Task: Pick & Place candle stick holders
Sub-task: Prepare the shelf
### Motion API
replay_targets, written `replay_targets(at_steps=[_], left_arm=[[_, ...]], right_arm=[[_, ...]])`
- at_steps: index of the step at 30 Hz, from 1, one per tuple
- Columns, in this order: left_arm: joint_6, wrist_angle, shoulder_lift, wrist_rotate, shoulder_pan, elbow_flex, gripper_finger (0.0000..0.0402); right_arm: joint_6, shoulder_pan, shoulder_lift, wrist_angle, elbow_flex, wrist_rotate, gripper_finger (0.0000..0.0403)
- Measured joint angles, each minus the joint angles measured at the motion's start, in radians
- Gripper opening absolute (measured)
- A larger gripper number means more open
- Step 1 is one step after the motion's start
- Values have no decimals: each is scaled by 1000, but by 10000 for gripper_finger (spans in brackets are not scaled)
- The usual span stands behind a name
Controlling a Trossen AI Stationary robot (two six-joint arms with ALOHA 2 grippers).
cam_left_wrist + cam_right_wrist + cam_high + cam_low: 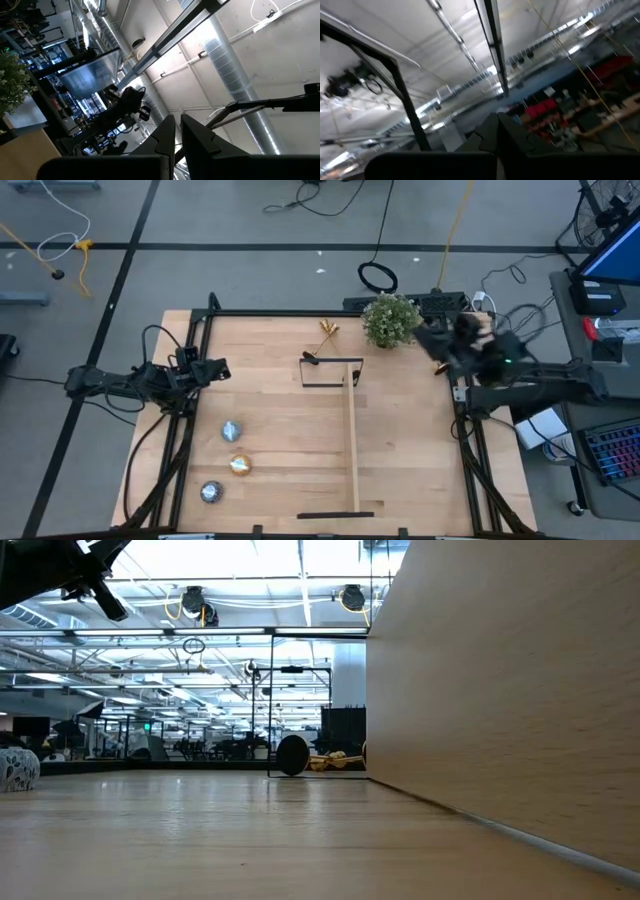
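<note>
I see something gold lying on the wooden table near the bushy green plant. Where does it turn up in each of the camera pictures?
High view: the candle stick holders lie at the table's far edge, just left of the plant.
Low view: they lie far off on the tabletop, right of a dark round disc.
Left wrist view: not in it; only the plant shows.
Right wrist view: not in it.
Shared landmark: the plant.

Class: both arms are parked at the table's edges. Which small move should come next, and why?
Probably the right hand should swing toward the gold candle stick holders lying at the table's far edge beside the potted plant, opening as it goes. It is the nearer one; both it and the left hand are shut and hold nothing.
</note>
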Motion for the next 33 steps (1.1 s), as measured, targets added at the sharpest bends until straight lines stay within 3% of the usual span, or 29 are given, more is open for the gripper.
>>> replay_targets(at_steps=[5,17,21,26,33], left_arm=[[0,1,0,0,0,0,33],[-53,14,13,-41,0,56,33],[26,-5,104,47,0,187,33],[160,-79,329,211,0,432,33],[328,-361,647,474,12,816,33]], right_arm=[[-8,0,80,-111,57,2,36],[-73,53,93,-314,176,0,189],[-68,53,63,-412,175,3,210],[-31,53,52,-478,165,2,217],[-6,53,45,-589,150,0,208]])
